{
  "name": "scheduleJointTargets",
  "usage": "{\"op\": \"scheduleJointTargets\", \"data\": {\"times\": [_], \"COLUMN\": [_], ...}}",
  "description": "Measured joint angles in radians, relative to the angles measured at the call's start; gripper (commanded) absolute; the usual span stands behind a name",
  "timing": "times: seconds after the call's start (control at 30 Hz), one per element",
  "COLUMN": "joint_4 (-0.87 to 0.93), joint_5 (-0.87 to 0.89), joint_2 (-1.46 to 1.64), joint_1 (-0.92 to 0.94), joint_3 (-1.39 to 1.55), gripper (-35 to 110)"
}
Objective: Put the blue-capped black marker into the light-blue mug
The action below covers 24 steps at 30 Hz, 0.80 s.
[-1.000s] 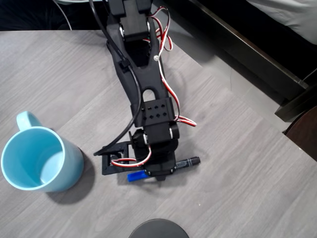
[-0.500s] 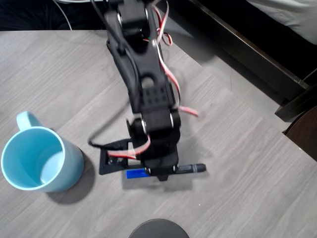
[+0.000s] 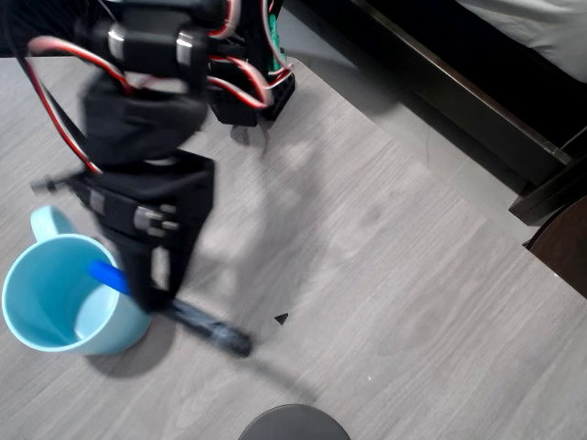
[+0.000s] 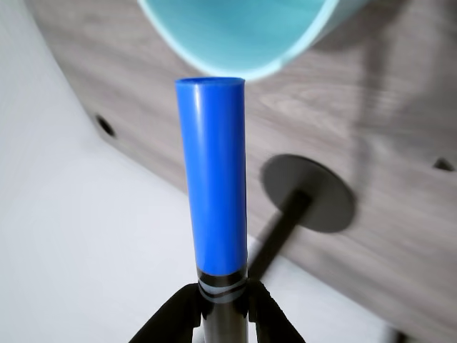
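The light-blue mug point(image 3: 57, 295) stands at the left of the table, handle toward the back, inside bare. My gripper point(image 3: 154, 280) hangs at its right rim, shut on the marker point(image 3: 207, 328). The marker is lifted and slanted: its blue cap reaches over the mug's opening while the black barrel trails down-right above the table. In the wrist view the blue cap point(image 4: 212, 171) points up toward the mug's rim point(image 4: 235, 43), and my gripper point(image 4: 223, 314) clamps the black barrel just below the cap. The arm is motion-blurred in the overhead view.
A dark round object point(image 3: 293, 423) sits at the table's front edge and appears as a disc on a stem point(image 4: 308, 193) in the wrist view. The table's right edge point(image 3: 440, 188) runs diagonally beside dark furniture. A tiny black chip point(image 3: 281, 318) lies mid-table.
The arm has swung left from the table's middle, lifting the marker off the wood. The marker has turned from level to slanted, its cap now over the mug.
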Motion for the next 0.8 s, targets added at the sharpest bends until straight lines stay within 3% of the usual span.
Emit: {"op": "scheduleJointTargets", "data": {"times": [0.23,0.5,0.8], "joint_4": [-0.169,-0.448,-0.518], "joint_5": [0.146,0.255,0.325], "joint_2": [0.011,0.011,0.012], "joint_1": [0.173,0.178,0.158], "joint_3": [0.138,0.307,0.337], "gripper": [0,0,1]}}
